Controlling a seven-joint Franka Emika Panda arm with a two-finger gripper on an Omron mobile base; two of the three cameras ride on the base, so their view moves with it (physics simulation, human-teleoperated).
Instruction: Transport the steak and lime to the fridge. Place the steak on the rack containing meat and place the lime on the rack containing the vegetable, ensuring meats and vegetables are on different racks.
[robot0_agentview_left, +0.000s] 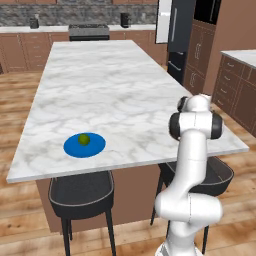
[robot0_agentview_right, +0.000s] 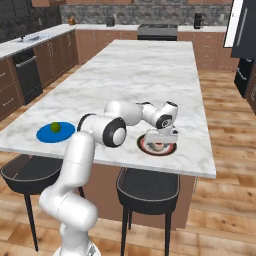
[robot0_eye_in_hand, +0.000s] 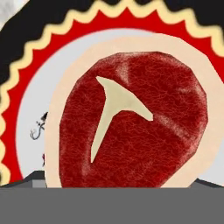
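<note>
Right over the steak (robot0_eye_in_hand: 131, 127) near the worktop's (robot0_agentview_right: 150, 65) edge, the gripper (robot0_agentview_right: 159, 141), its opening hidden, could nudge it askew.

steak (robot0_eye_in_hand: 131, 127) close up — red, pale fat rim (white bone mark), on patterned plate (robot0_eye_in_hand: 26, 70)

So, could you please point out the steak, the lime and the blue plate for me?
steak (robot0_eye_in_hand: 131, 122): hand view, on the red meat beside the bone mark.
lime (robot0_agentview_left: 84, 139): left base view, its middle.
blue plate (robot0_agentview_left: 72, 148): left base view, bare rim.
</note>
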